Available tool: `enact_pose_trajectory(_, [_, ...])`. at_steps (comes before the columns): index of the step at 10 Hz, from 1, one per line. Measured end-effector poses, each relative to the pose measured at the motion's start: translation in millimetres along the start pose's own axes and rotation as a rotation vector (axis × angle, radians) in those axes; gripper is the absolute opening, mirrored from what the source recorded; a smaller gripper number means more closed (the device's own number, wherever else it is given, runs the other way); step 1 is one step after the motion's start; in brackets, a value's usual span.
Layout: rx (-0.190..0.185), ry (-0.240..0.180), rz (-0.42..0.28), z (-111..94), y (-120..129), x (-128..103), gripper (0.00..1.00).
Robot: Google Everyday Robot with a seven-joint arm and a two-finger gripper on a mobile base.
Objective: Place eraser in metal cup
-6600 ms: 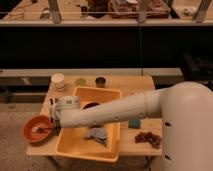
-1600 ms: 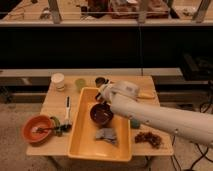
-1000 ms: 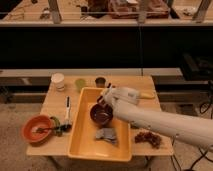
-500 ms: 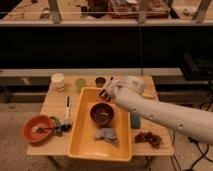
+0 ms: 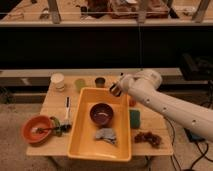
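The metal cup stands upright at the back of the wooden table, just behind the yellow tub. My gripper hangs over the tub's back right corner, a little right of the cup and slightly above it. It is shut on the eraser, a small dark striped block at its tip. The white arm reaches in from the right.
A white paper cup and a pale green cup stand left of the metal cup. The tub holds a dark bowl and a grey cloth. A green pad, a marker and an orange bowl flank the tub.
The gripper has moved from over the tub's middle toward the back, rising and staying shut. The tub has shifted to the right, with the bowl and cloth in it.
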Motion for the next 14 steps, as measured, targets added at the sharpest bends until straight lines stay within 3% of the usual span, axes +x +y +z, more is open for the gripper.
enact_pose_trajectory(5, [-0.031,-0.089,0.023,55,-50,37,0.0])
enact_pose_trajectory(7, [-0.096,-0.155,0.046,76,-65,66,0.0])
enact_pose_trajectory(9, [-0.149,-0.225,0.04,92,-86,77,0.0])
enact_pose_trajectory(12, [-0.187,-0.293,0.008,103,-105,76,0.0])
enact_pose_trajectory(14, [-0.191,-0.301,0.003,103,-108,76,0.0])
